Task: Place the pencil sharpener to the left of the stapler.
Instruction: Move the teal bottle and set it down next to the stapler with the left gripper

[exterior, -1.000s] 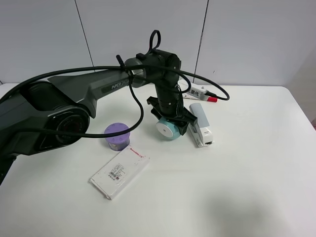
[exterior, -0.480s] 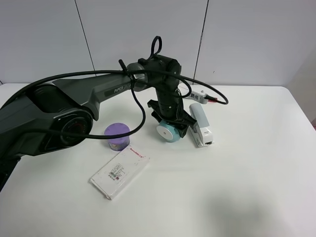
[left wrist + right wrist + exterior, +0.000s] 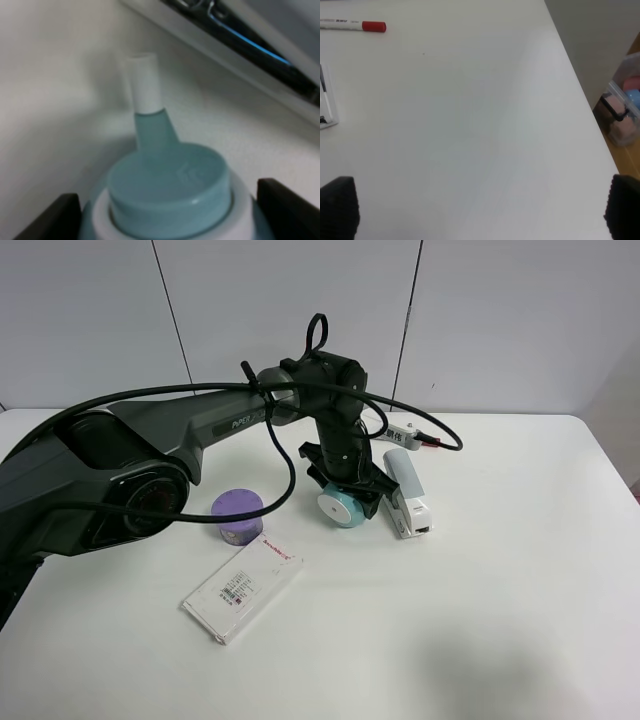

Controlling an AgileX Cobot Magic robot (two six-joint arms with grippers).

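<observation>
The left gripper (image 3: 346, 498), reaching across the white table (image 3: 500, 620) from the robot's left, pinched the teal pencil sharpener (image 3: 338, 507) between its black fingers (image 3: 46, 216). It held the sharpener low at the tabletop, just beside the left flank of the grey-and-white stapler (image 3: 407, 494). Whether the sharpener's body had actually met the surface could not be told.

The sharpener sat directly between the jaws, so the next move appeared to turn on letting go and lifting clear, not on any sideways travel. One finger stood in the narrow space between sharpener and stapler, and a careless spread could have nudged the stapler. The sharpener's axis lay roughly level, with its flat white circular face turned toward the table's front edge. The stapler's long axis ran front to back alongside it.

In the left wrist view the smooth, rounded plastic body ended in a teal cap and a slim arm tipped with a white crank handle (image 3: 143, 81).

The right gripper (image 3: 480, 210) was out of the overhead shot, its jaws spread wide over bare table well away from the work, which left the job to the left arm. A red-capped marker (image 3: 413, 432), a purple-topped cylinder (image 3: 238, 516) and a flat white box (image 3: 243, 586) lay apart from the pair.
</observation>
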